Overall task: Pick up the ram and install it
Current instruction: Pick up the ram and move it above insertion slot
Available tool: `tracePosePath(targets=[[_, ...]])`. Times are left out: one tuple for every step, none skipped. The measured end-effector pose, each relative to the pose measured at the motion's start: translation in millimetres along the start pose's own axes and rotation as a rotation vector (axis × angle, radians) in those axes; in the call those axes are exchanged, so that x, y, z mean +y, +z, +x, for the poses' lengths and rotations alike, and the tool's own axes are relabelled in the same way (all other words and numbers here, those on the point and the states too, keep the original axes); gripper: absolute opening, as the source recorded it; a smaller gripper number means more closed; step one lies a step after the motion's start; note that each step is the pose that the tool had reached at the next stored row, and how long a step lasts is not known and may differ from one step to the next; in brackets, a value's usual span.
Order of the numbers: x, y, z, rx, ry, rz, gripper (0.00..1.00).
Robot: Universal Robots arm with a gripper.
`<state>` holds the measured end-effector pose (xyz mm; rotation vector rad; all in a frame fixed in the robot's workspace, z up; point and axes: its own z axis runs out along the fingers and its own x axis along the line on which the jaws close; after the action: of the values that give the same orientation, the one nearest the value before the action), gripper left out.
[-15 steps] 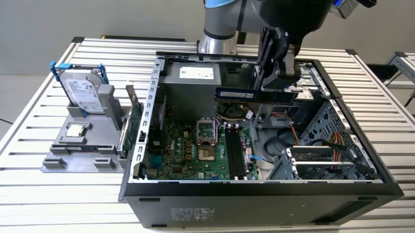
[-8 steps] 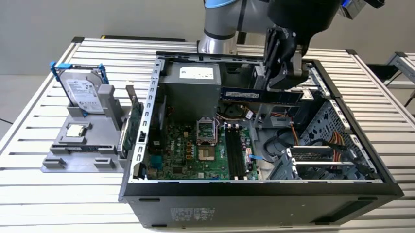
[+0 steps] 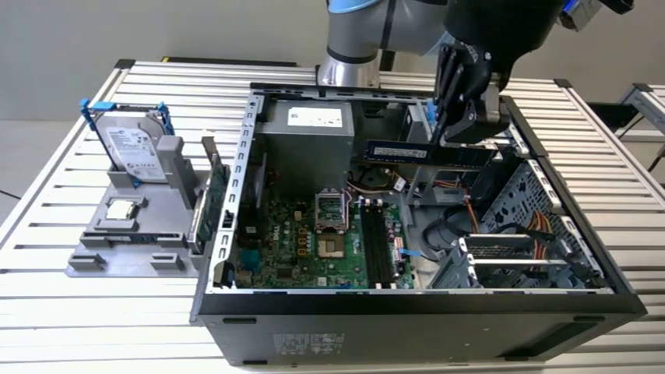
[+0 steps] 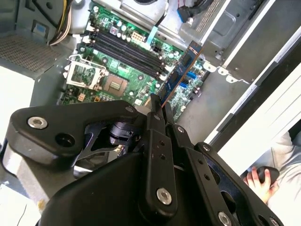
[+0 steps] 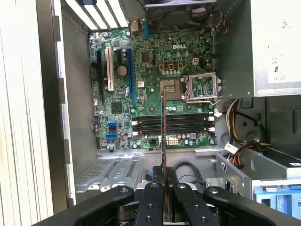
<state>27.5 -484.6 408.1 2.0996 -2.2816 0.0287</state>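
Item held: the end effector (image 3: 465, 139) is pinched near the middle of the ram (image 3: 421, 152). The ram hangs in the air above the open computer case (image 3: 416, 319), over the half of the case nearer the counter's (image 3: 62, 288) far edge. In both wrist views the fingers (image 5: 151, 197) close flat on the stick's two faces, and the blue board projects ahead of them toward the motherboard (image 5: 141, 99). The ram touches nothing else. The memory slots (image 5: 174, 125) lie well below it and stand unfilled.

Judgement on the step: in the exterior view the stick looks to lie across the slots' run rather than along it. A sound seating calls for the long edge parallel to a slot, the notch matched to the key, the end latches open, a straight descent and even pressure.

Markings: a white label shows on the ram and another on the power supply (image 3: 314, 117). Their print is not transcribed here.
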Motion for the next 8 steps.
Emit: tracePosePath(targets=[[-0.7, 0.0, -0.1, 0.0000, 0.000, 0.0000, 0.00], [-1.0, 0.0, -0.1, 0.0000, 0.001, 0.0000, 0.00], [-1.0, 0.0, -0.6, 0.0000, 0.001, -0.0001, 0.00], [-0.9, -0.1, -1.5, 0.0000, 0.001, -0.0001, 0.00], [-0.9, -0.2, -3.3, 0.0003, 0.001, -0.0001, 0.00], [-0.7, -0.3, -5.5, 0.0005, 0.001, 0.0000, 0.00], [-0.6, -0.3, -7.5, 0.0008, 0.001, 0.0000, 0.00], [-0.5, -0.4, -9.7, 0.0009, 0.001, 0.0000, 0.00]])
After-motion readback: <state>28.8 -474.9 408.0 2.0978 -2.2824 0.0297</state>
